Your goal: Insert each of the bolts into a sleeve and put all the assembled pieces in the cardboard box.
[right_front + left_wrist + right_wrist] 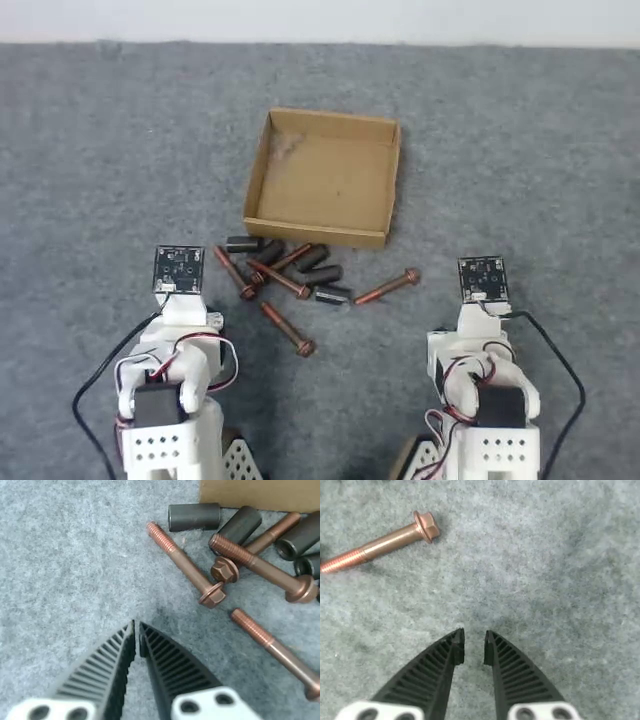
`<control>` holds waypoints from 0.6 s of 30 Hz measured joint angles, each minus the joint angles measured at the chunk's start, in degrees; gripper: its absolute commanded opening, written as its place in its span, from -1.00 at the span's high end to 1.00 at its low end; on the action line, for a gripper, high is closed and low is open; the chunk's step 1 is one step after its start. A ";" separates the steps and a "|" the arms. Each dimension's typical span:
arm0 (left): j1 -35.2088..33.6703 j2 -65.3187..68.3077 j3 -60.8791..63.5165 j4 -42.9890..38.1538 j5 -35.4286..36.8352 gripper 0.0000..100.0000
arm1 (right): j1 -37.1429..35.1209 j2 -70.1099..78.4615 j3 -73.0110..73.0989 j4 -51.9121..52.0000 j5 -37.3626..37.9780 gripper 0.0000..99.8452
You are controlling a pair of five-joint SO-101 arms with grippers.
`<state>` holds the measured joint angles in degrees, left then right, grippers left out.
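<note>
On the worktop [100,150] there are five bolts [287,330], five sleeves [243,243] and one box [330,180]; two arms [170,400] stand at the near edge.

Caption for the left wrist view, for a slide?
Empty black left gripper shut over grey carpet, beside copper bolts and dark sleeves.

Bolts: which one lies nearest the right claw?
The lone bolt furthest right in the high view, lying just ahead of the right claw; the rest lie further left.

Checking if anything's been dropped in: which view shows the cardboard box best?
The high view: the whole cardboard box from above, floor bare. The left wrist view has a strip of its outer wall.
</note>
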<state>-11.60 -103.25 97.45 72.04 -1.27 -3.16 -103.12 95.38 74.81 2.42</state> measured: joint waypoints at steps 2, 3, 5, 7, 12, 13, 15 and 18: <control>0.00 0.00 0.00 0.00 0.00 0.98 | 0.00 0.00 0.00 0.00 0.00 0.88; 0.00 0.00 0.00 0.00 0.00 0.98 | 0.00 0.00 0.00 0.00 0.00 0.88; 0.00 0.00 0.00 0.00 0.00 0.98 | 0.00 0.00 0.00 0.00 0.00 0.88; 0.00 0.00 0.00 0.00 0.00 0.98 | 0.00 0.00 0.00 0.00 0.00 0.88; 0.00 0.00 0.00 0.00 0.00 0.98 | 0.00 0.00 0.00 0.00 0.00 0.88; 0.00 0.00 0.00 0.00 0.00 0.98 | 0.00 0.00 0.00 0.00 0.00 0.88; 0.00 0.00 0.00 0.00 0.00 0.98 | 0.00 0.00 0.00 0.00 0.00 0.87; 0.00 0.00 0.00 -0.79 0.00 0.98 | 0.00 0.00 0.00 0.00 0.00 0.87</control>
<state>-11.60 -103.25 97.45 71.25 -1.27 -3.16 -103.12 95.38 74.81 2.42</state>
